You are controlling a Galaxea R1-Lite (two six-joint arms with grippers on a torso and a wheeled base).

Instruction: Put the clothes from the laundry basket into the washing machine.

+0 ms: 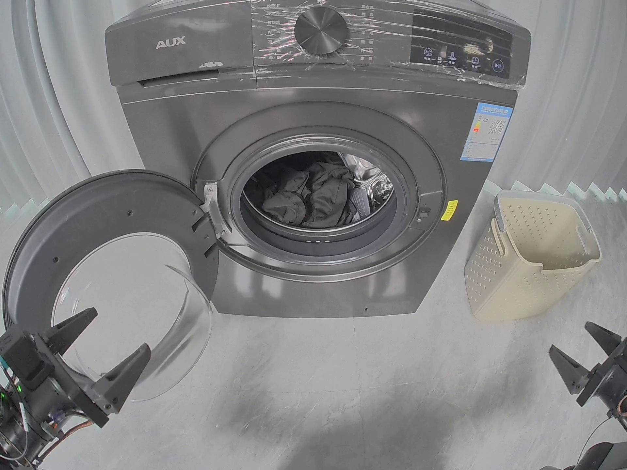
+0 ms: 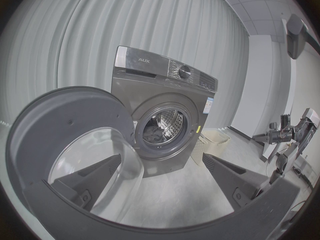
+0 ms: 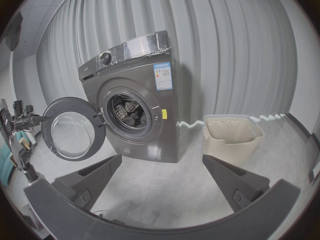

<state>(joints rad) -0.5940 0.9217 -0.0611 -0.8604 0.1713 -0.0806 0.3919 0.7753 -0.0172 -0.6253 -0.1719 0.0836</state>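
Ahead of my left end effector (image 1: 121, 329) and right end effector (image 1: 569, 336), both open, clothes (image 1: 307, 194) sit in the washer (image 1: 170, 125); its door (image 1: 98, 210) likely needs shutting next.

Right hand (image 1: 572, 338), lower right: cut off by frame edge. Clothes (image 1: 307, 194), centre: partly behind drum rim (image 1: 320, 237). Basket (image 1: 503, 275), right: bottom hidden by walls.

dark clothes (image 1: 312, 196) inside open washing machine (image 1: 163, 125), laundry basket (image 1: 516, 275) beside
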